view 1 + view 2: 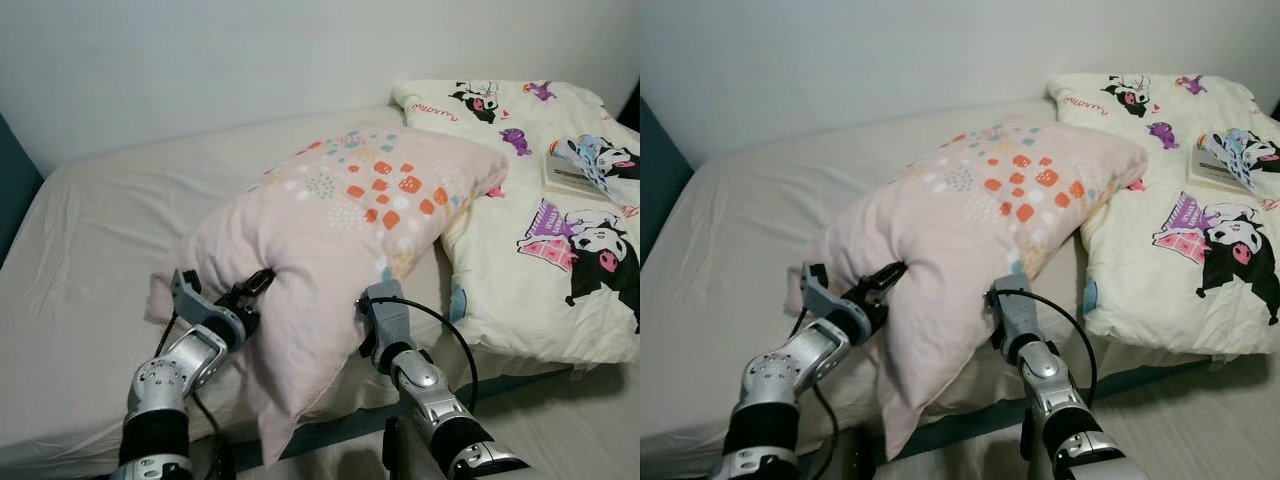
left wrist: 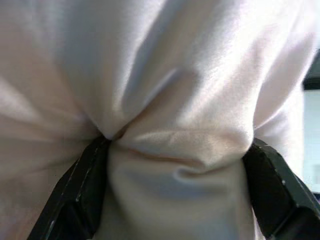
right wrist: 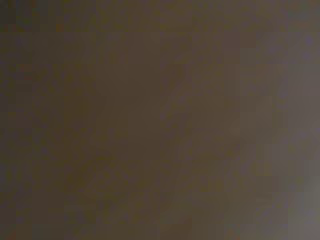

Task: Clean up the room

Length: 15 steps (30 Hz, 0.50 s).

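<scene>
A pale pink pillow (image 1: 350, 210) with orange and teal dots is lifted at a slant over the bed's front edge, its far end resting toward the cream quilt. My left gripper (image 1: 262, 283) is shut on the pillow's left side. In the left wrist view the black fingers (image 2: 80, 190) pinch a bunched fold of the pink fabric (image 2: 170, 90). My right gripper (image 1: 372, 300) presses into the pillow's lower right side, with its tip buried in the fabric. The right wrist view is dark brown with nothing to make out.
The bed (image 1: 110, 220) has a beige sheet and wide free room on its left half. A cream quilt (image 1: 560, 250) with cartoon prints lies at the right, with an open book (image 1: 575, 170) on it. A white wall stands behind, and a dark blue panel (image 1: 12, 190) at far left.
</scene>
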{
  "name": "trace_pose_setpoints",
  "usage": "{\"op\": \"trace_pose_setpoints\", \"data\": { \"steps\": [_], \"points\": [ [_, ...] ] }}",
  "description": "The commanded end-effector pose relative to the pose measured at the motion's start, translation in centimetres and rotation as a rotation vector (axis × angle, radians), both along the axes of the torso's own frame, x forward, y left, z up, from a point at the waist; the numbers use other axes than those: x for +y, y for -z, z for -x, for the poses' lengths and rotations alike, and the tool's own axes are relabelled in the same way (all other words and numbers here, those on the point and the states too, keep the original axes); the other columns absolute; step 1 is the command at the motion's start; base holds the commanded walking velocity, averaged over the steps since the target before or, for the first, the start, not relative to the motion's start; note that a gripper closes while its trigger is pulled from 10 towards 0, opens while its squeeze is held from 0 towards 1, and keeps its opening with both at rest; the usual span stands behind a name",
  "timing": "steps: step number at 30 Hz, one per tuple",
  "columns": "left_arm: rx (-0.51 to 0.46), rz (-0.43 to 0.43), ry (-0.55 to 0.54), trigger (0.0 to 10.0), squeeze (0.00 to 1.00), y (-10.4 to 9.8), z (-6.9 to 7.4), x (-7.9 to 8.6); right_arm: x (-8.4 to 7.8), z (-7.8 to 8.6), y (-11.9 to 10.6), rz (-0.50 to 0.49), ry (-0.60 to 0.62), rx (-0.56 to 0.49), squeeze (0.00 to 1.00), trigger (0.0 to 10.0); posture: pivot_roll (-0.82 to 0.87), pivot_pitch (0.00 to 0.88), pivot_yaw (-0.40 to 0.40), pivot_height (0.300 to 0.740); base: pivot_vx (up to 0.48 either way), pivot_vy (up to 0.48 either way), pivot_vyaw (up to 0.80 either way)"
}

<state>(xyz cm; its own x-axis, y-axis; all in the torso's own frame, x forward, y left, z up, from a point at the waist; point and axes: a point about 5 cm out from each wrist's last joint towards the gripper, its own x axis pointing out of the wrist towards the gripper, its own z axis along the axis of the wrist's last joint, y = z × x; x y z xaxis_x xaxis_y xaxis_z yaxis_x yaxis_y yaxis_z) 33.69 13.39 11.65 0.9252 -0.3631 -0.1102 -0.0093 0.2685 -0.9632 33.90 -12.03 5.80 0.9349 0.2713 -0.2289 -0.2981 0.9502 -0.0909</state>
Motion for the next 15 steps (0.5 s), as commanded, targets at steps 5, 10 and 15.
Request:
{"op": "trace_pose_setpoints", "data": {
  "steps": [5,10,15],
  "points": [
    [-0.028,-0.130,0.084,10.0,0.00,0.12,0.07,-1.40,0.48,0.50,0.83,0.013,-0.021,0.040,0.00,10.0,0.02,0.146,0.029,0.542,0.000,0.000,0.00],
    [-0.033,-0.237,0.104,2.3,0.00,0.54,0.23,-1.66,0.47,0.51,0.84,0.014,-0.022,0.041,0.00,10.0,0.02,0.146,0.029,0.542,0.000,0.000,0.00],
    [-0.023,-0.228,0.085,0.0,0.00,0.83,0.25,-1.62,0.54,0.50,0.78,0.010,-0.025,0.036,0.00,10.0,0.02,0.139,0.029,0.542,0.000,0.000,0.00]
  ]
}}
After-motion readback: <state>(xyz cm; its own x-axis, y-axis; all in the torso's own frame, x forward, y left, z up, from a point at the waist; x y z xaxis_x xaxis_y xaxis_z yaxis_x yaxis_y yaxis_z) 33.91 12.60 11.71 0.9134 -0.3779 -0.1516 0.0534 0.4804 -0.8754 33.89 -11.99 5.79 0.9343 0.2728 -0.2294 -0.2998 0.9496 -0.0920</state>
